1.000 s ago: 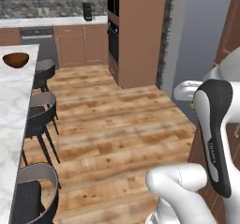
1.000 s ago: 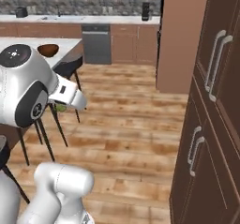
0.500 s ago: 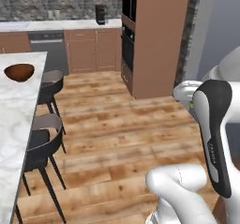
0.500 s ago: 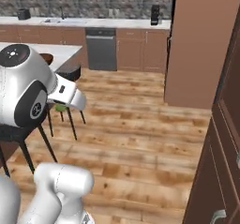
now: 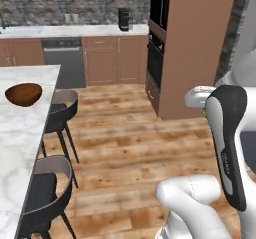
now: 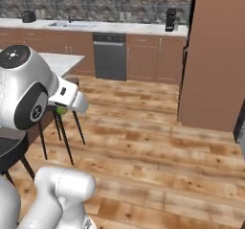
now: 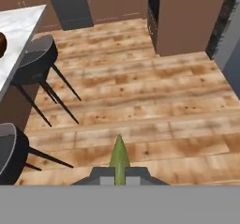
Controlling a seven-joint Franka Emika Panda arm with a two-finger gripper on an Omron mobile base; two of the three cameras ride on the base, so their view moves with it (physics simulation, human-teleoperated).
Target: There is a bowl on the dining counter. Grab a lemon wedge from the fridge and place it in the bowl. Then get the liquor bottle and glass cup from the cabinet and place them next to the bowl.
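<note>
My gripper [image 7: 119, 173] is shut on the lemon wedge [image 7: 119, 158], a thin yellow-green sliver standing up between the dark fingertips. From the right base view the lemon wedge [image 6: 61, 110] peeks out green under the white hand, where the gripper [image 6: 64, 109] hangs above the wooden floor. The dark-brown bowl [image 5: 23, 94] rests on the marble dining counter [image 5: 20, 133] at the left, well away from the hand. A sliver of the bowl [image 7: 1, 43] shows at the left edge of the hand view, on the dining counter [image 7: 23, 21].
Dark bar stools [image 5: 62, 105] [image 5: 45, 193] line the island's side. Open wooden floor [image 5: 120, 148] lies ahead. A back counter with a grey dishwasher [image 6: 111, 56], a coffee machine [image 5: 124, 19] and a tall brown oven unit [image 5: 192, 43] stand beyond.
The whole picture has shifted as the base moves: the island and bowl sit lower and more to the right in the left view. The grip on the wedge is unchanged.
</note>
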